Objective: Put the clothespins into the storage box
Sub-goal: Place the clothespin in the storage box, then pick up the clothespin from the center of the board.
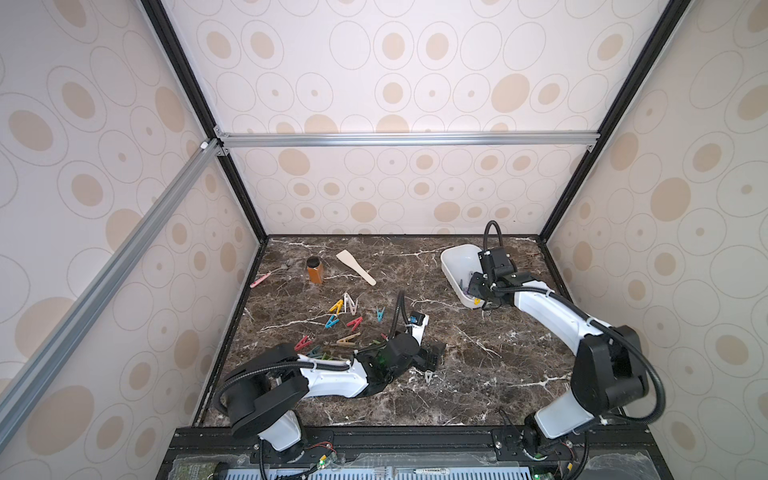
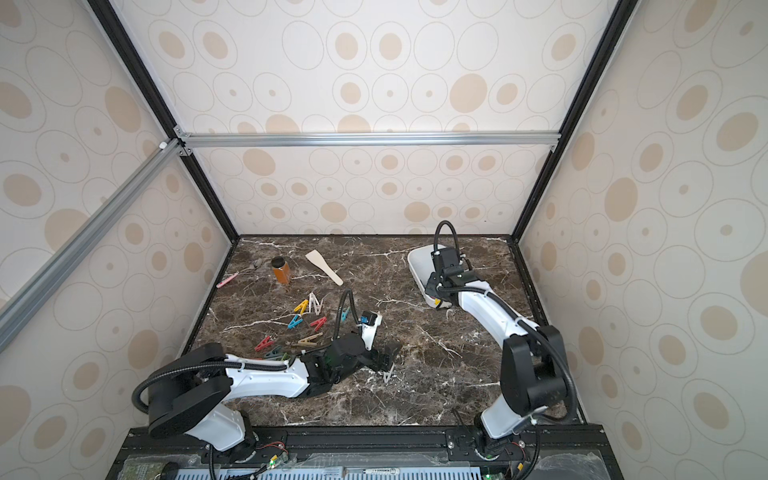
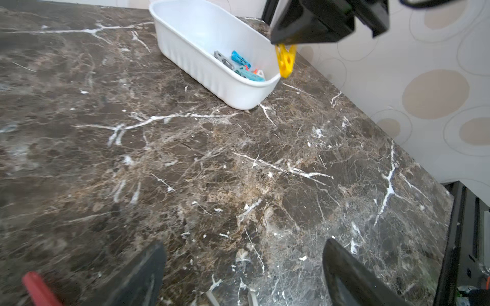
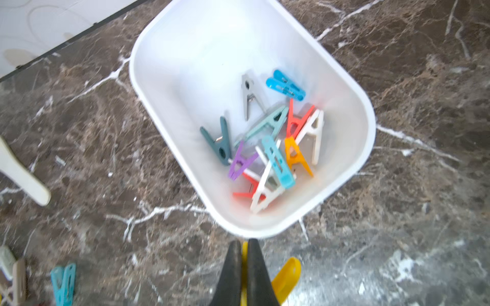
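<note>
Well left of the storage box (image 4: 185, 39), loose clothespins (image 1: 345, 316) lie on the bench (image 1: 478, 374), and the left hand (image 3: 244, 243) is open and empty. The right hand (image 4: 245, 242) pinches a yellow clothespin (image 4: 287, 275) just at the box's rim; next it should move over the box and let go. A colourful heap of clothespins (image 4: 275, 159) lies inside.

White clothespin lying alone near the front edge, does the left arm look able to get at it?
Likely yes: the left gripper is open right at the white clothespin, with nothing between them.
</note>
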Motion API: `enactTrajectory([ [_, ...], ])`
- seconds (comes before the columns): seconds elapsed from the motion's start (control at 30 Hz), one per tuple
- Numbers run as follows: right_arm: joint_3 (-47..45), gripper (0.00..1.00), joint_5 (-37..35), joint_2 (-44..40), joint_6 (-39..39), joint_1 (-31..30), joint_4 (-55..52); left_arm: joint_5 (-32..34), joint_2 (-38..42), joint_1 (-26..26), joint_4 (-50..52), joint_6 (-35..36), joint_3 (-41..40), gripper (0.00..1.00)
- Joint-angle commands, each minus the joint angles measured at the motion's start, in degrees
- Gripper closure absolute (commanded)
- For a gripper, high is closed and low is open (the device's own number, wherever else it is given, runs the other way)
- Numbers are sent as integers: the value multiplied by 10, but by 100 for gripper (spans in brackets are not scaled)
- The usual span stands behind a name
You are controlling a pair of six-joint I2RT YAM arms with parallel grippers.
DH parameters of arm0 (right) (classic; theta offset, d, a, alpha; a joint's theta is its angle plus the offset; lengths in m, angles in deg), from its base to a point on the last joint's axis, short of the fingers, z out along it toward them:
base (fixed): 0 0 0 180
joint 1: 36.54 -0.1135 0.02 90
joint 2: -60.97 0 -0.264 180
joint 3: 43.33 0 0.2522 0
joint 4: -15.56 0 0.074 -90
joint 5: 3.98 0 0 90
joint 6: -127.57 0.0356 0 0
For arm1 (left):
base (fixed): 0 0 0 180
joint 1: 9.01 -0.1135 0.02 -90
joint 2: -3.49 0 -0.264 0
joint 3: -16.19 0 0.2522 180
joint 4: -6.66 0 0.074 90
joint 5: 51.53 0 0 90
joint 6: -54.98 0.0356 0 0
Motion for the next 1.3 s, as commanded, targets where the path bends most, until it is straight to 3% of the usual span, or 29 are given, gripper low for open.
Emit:
enactTrajectory([
  [0.0,41,98,14,56,-19,17,6,-5,-4,2,-11,-3,16,8],
  [0.07,67,95,12,75,-28,20,-5,6,3,2,-9,-3,7,7],
  [0.2,88,74,10,68,-40,10,-30,20,18,-2,7,-8,-2,7],
  [0.3,71,72,-26,35,-54,-42,-51,40,42,-11,32,-31,-8,7],
  [0.4,16,72,-30,-9,-31,-116,-66,103,96,-19,63,-69,-35,7],
  [0.57,-101,66,-51,-67,118,-272,-102,131,192,-34,59,-69,-117,6],
  [0.73,-140,64,-30,-74,222,-368,-117,120,227,-34,106,-54,-138,6],
  [0.93,-166,68,5,-44,245,-381,-67,77,219,-33,60,-85,-166,7],
  [1.27,-183,74,33,-3,260,-381,-39,72,201,-26,44,-82,-157,8],
])
